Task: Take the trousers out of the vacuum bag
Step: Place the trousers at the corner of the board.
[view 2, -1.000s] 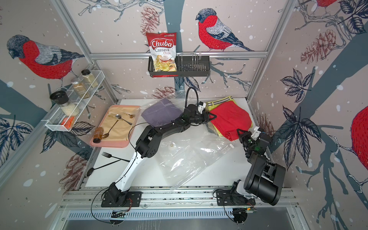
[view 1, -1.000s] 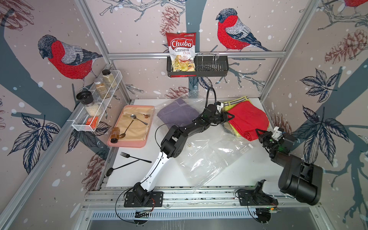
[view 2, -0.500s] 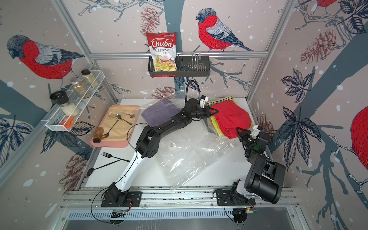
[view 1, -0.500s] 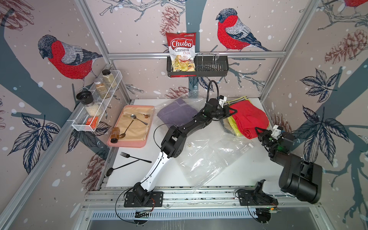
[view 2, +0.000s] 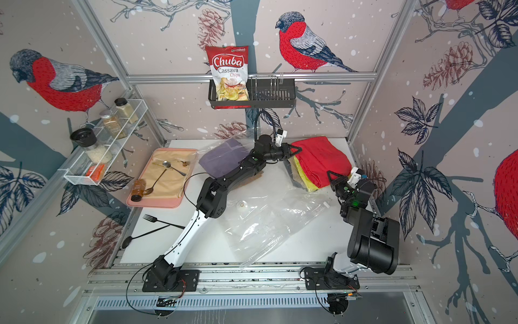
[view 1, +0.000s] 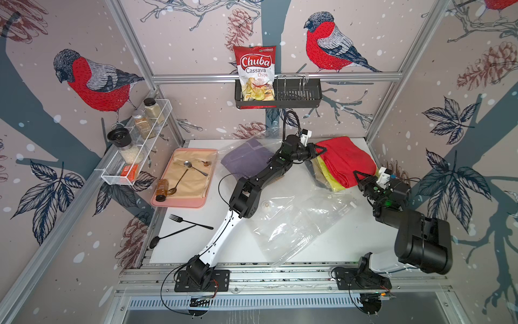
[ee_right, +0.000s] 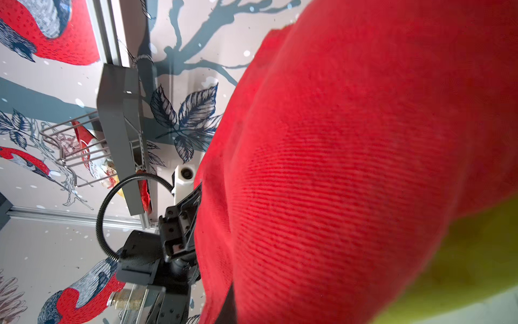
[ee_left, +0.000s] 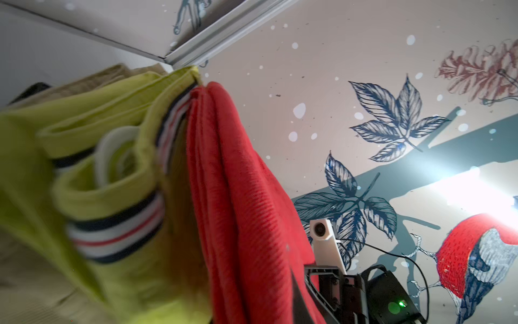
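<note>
The red trousers (view 1: 347, 160) hang raised between both grippers, above a pile with yellow trousers (view 1: 332, 179) and darker ones under them at the table's back right. My left gripper (view 1: 319, 148) is shut on the red cloth's back left corner. My right gripper (view 1: 360, 178) is shut on its near right corner. In the left wrist view the red trousers (ee_left: 246, 224) fill the jaws beside the yellow trousers (ee_left: 84, 126). Red cloth (ee_right: 336, 168) fills the right wrist view too. The clear vacuum bag (view 1: 294, 221) lies crumpled at the front middle. Purple trousers (view 1: 246, 160) lie at the back, under clear plastic.
A pink tray (view 1: 179, 202) with a beige mat, spoons and a small bottle sits at the left. A black fork (view 1: 190, 221) and spoon lie near the left front. A wire shelf (view 1: 134, 151) of jars hangs on the left wall. A chips packet (view 1: 255, 73) stands in the back basket.
My left gripper has moved up and back to the red trousers' corner and closed on it. The red trousers have risen off the pile, showing more yellow. The right gripper has also moved a little up and back.
</note>
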Tool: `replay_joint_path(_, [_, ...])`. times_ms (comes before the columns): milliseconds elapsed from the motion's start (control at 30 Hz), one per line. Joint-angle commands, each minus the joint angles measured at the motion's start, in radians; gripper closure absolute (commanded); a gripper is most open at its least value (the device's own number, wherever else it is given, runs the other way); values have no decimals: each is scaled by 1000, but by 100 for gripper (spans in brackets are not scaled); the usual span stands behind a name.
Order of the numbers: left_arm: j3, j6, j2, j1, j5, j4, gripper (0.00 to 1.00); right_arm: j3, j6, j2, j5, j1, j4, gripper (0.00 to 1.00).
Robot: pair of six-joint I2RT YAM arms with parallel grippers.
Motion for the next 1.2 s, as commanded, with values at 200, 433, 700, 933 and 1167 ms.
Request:
replay_joint_path(200, [5, -11, 37, 28, -33, 59, 100, -18, -136, -2, 141, 23, -188, 57])
replay_joint_path(433, [6, -24, 37, 32, -30, 71, 88, 2, -188, -59, 64, -79, -166, 26])
replay_joint_path(700, [4, -15, 21, 32, -32, 54, 90, 32, 9, 119, -76, -123, 198, 16])
replay_joint_path(933, [-13, -23, 21, 30, -22, 73, 94, 28, 183, 270, -124, -123, 517, 3])
replay_joint_path(1167, [-20, -1, 10, 30, -20, 51, 97, 84, 236, 352, -88, -139, 593, 11])
